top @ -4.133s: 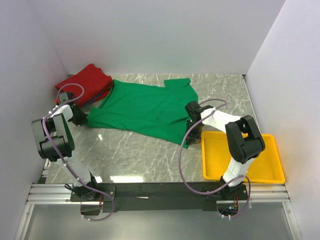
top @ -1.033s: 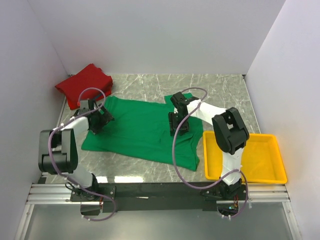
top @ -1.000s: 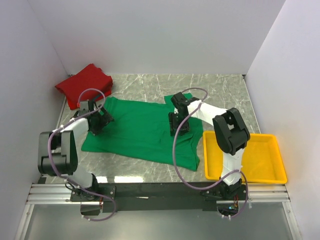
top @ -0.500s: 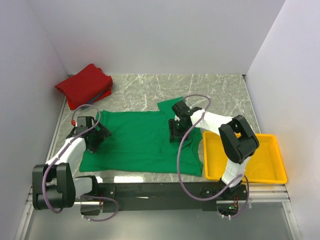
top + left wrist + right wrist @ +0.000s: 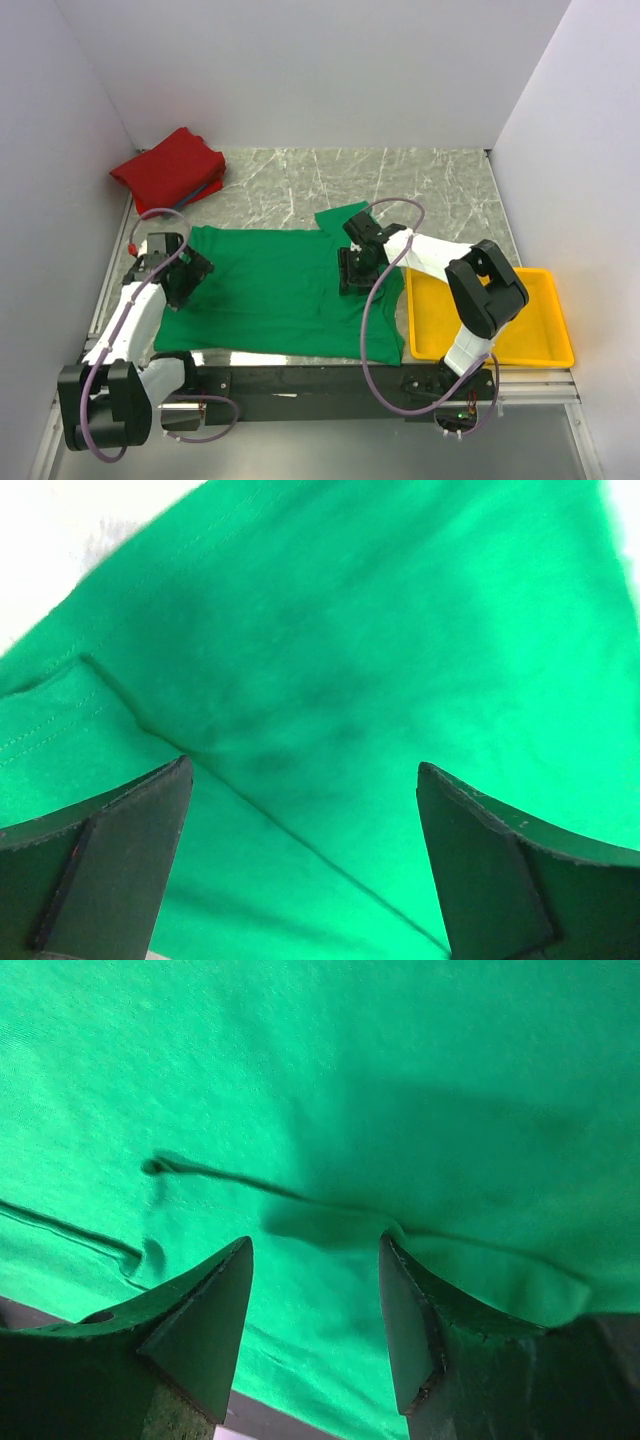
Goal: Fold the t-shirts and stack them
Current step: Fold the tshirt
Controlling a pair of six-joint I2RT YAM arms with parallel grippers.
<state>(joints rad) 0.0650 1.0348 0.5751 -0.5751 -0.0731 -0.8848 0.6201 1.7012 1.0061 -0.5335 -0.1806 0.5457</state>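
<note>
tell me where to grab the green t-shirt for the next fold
Probably the bottom hem nearest the left end effector, coming in low from the left. The green t-shirt lies flat on the table, so only an outer edge offers a lip.

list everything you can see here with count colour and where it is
green t-shirt: 1, bright green, spread flat on the middle of the table
red t-shirt: 1, red, bunched in the far left corner
tray: 1, yellow, near right edge of the table, nothing seen in it
table: 1, grey marbled top
walls: 3, white, left, back and right
cables: 2, purple, looping along each arm
left gripper: 1, black, jaws wide open over the shirt's left edge
right gripper: 1, black, jaws apart over the shirt's right part, a small fold of cloth at one finger
</note>
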